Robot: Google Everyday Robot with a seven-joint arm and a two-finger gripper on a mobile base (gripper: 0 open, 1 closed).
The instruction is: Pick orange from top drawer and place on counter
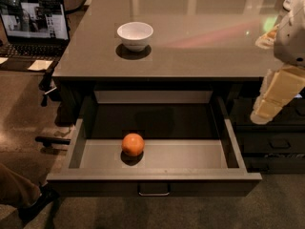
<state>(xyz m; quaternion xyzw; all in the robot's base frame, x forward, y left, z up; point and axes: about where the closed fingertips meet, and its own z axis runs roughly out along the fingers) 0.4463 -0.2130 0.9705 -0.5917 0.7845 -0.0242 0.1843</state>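
The orange [133,144] lies on the light grey floor of the open top drawer [228,142], left of the middle and near the front. The drawer is pulled fully out, with its metal pull handle [154,191] facing me. The counter [205,46] spreads above and behind it, glossy and grey-brown. My gripper [267,109] hangs at the right edge of the view, cream-coloured and pointing down. It is beside the counter's front right corner, above the drawer's right side and well to the right of the orange. It holds nothing.
A white bowl [135,35] stands on the counter near its front left. A laptop [32,25] with a lit screen sits on a lower surface at far left. Narrower dark drawers [276,142] are at right. Brown floor lies below.
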